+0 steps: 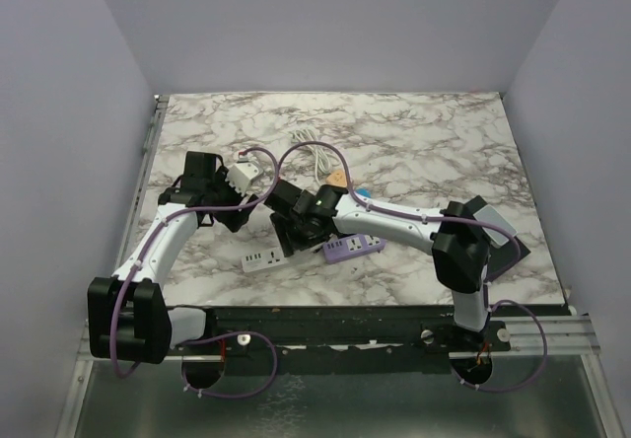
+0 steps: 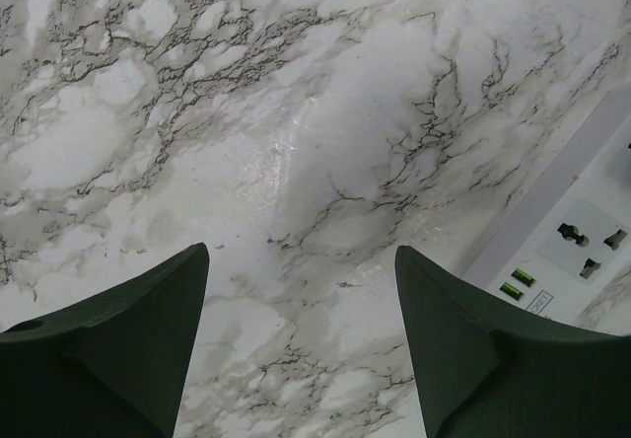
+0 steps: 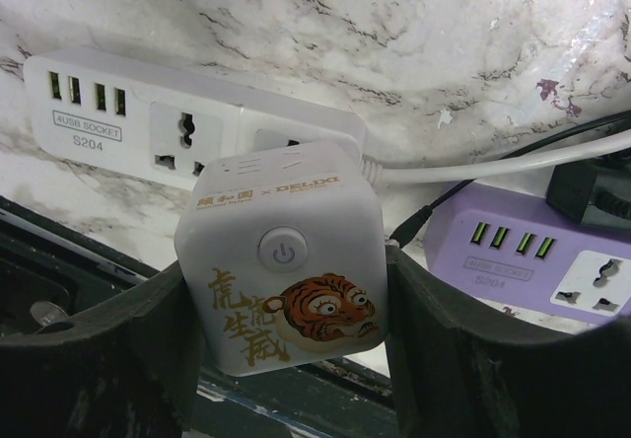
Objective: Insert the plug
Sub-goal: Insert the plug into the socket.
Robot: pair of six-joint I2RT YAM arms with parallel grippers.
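Right wrist view, closest in: the right gripper (image 3: 288, 305) is clenched on a white cube-shaped plastic plug adaptor (image 3: 286, 260) printed with a tiger face and a round power button. One dark finger presses each side of it. Just behind the cube lies a white plastic power strip (image 3: 108, 122) with four USB ports and a universal socket. The cube covers part of the strip, and I cannot tell whether the two touch. To the right sits a lilac plastic power strip (image 3: 532, 255), and a white cable (image 3: 493, 162) leaves the white strip's end just above it. Everything rests on a white marble-patterned worktop (image 3: 414, 43) with grey veins.

The left wrist view shows the left gripper (image 2: 301, 253) spread wide and released, nothing between its fingers. Bare marble lies below it, and the white strip's end shows at the right edge.

Only the top external view gives the layout. Both strips lie toward the worktop's near edge, white on the left and lilac on the right, and only the right arm reaches over them. The cube is hidden under the right arm there. Farther back lies a loose coil of white cord (image 1: 311, 152). Plain pale lilac walls (image 1: 59, 112) close in the left, right and rear.
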